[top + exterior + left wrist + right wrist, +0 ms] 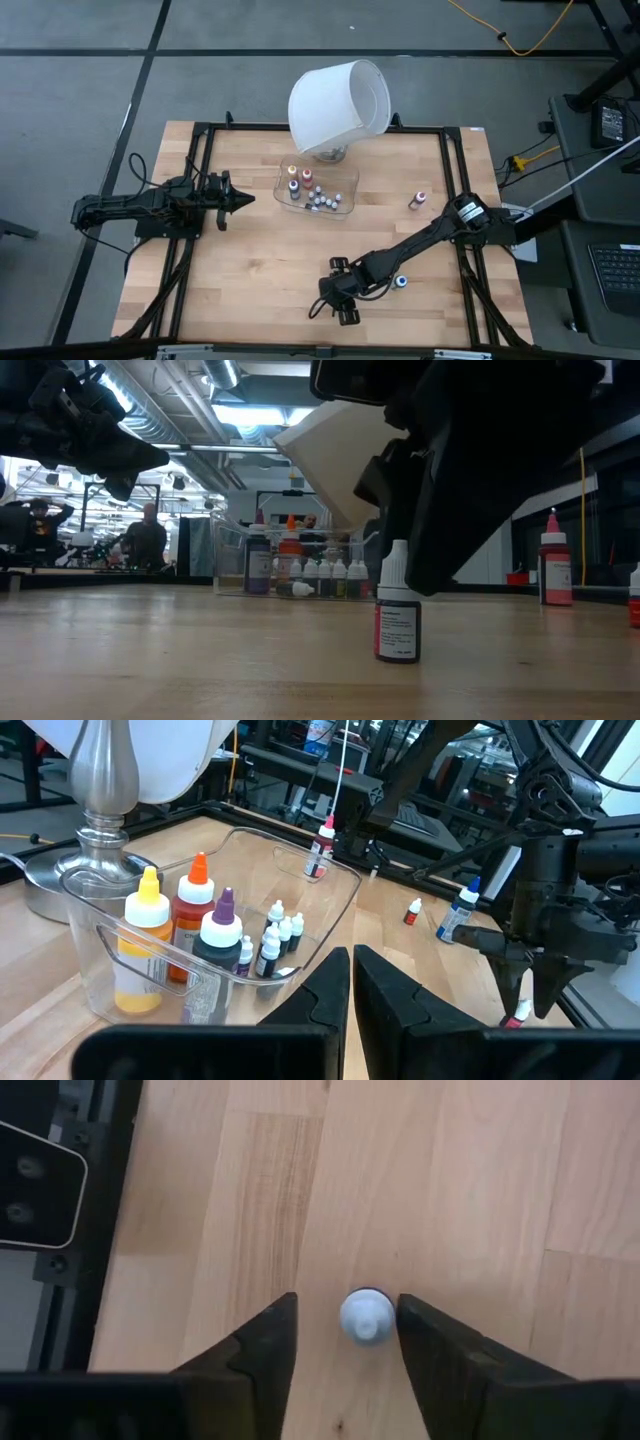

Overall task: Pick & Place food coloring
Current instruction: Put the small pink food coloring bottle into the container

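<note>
A tiny dark bottle with a whitish cap [366, 1318] stands upright on the wood near the table's near edge [397, 615]. My right gripper [347, 1300] points down over it, open, one finger on each side of the cap; a gap shows on one side and the other finger is very close. In the high view this gripper [338, 297] hides the bottle. More food coloring bottles stand in the clear tray [283, 186] at mid-table. My left gripper [248, 198] hovers left of the tray, shut, holding nothing.
A white lampshade [338, 105] leans over the tray's far side on a metal lamp base [100, 780]. A pink-capped bottle [418, 200] stands right of the tray, and a blue-capped one [401, 281] right of my right gripper. A black frame [200, 135] borders the table.
</note>
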Available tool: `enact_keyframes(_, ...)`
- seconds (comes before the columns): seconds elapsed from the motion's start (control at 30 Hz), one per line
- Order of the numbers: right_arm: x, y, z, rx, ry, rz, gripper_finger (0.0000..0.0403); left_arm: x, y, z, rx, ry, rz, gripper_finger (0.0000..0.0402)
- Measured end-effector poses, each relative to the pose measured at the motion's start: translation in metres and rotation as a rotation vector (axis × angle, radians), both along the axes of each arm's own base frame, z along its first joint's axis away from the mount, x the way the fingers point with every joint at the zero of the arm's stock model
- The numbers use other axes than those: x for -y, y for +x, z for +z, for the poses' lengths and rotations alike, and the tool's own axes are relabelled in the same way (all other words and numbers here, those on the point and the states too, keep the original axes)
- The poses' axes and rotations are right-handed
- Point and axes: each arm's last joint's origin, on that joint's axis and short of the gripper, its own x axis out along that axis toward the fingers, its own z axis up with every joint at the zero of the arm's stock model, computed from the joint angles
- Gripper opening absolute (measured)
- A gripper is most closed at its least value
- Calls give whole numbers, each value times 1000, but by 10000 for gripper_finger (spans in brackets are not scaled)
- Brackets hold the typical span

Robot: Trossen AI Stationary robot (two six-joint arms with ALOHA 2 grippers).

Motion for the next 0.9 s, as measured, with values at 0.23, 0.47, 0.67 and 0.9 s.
enact_keyframes(0.23, 1, 1, 0, 0, -1, -2, 115, 0, 0, 0, 0, 0, 0, 15)
enact_keyframes(0.47, 1, 1, 1, 1, 0, 0, 73, 0, 0, 0, 0, 0, 0, 15)
enact_keyframes(0.67, 8, 6, 19, -58, -15, 14, 76, 0, 0, 0, 0, 0, 0, 15)
enact_keyframes(0.9, 47, 25, 77, -118, -119, 15, 70, 0, 0, 0, 0, 0, 0, 15)
